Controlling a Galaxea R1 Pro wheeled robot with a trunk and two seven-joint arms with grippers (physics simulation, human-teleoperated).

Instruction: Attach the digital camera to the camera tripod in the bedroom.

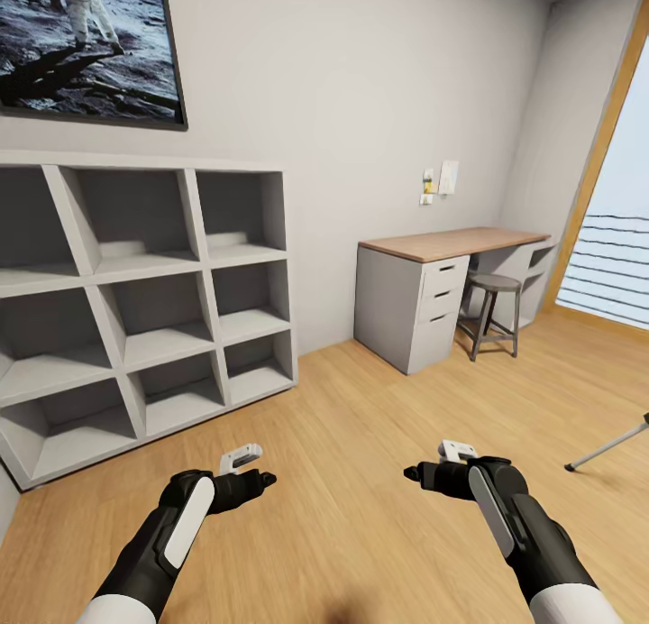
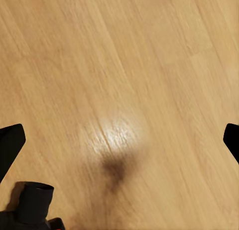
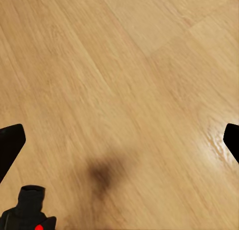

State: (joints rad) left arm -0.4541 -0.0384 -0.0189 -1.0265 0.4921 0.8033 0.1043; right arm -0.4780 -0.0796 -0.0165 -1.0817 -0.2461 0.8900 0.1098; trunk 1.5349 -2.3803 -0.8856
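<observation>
One slim silver leg of the camera tripod (image 1: 609, 447) with a black foot pokes in at the right edge of the head view, low over the wood floor. My left gripper (image 1: 251, 470) and right gripper (image 1: 439, 462) hover above the floor, both open with nothing between the fingers. In each wrist view the black fingertips (image 2: 10, 143) (image 3: 10, 143) stand far apart over bare planks. A small black shape with a red spot (image 3: 31, 212) sits at the right wrist view's corner; I cannot tell whether it is the digital camera.
A grey open shelf unit (image 1: 144, 299) stands against the left wall under a moon photo (image 1: 86, 42). A wood-topped desk (image 1: 451, 286) with drawers and a round stool (image 1: 494, 313) stand at the back right, beside a tall wood-framed window (image 1: 613, 200).
</observation>
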